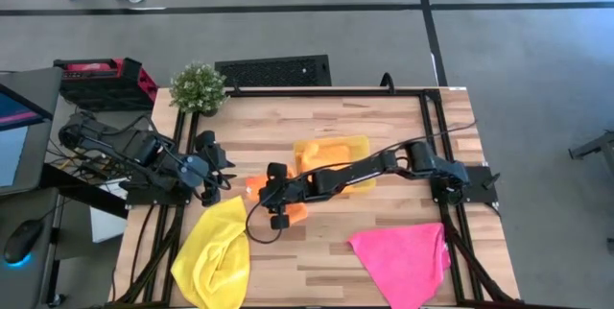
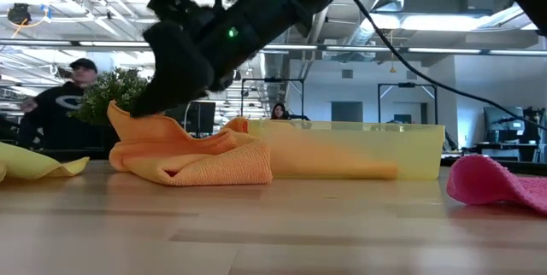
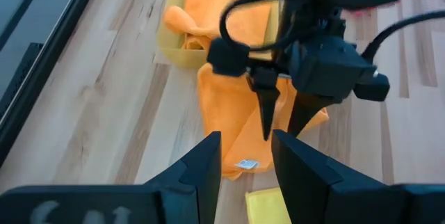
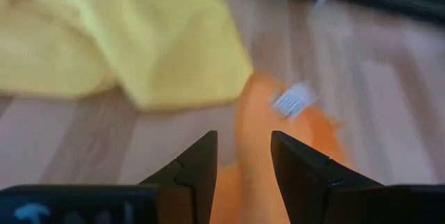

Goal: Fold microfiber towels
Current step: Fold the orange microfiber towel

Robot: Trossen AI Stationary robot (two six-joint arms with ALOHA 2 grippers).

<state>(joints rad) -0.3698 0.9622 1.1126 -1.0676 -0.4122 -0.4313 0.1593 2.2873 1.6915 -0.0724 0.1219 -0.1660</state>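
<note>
Tabletop centre: I see right gripper (image 1: 277,197) part-open over orange towel (image 1: 299,211), not gripping; left gripper (image 1: 219,167) open, idle.

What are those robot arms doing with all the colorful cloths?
They're folding towels. The right tool is reaching down over an orange towel lying on the table beside the yellow tray, fingers open. The left tool waits nearby, also open. A yellow towel and a pink towel lie unfolded.
</note>
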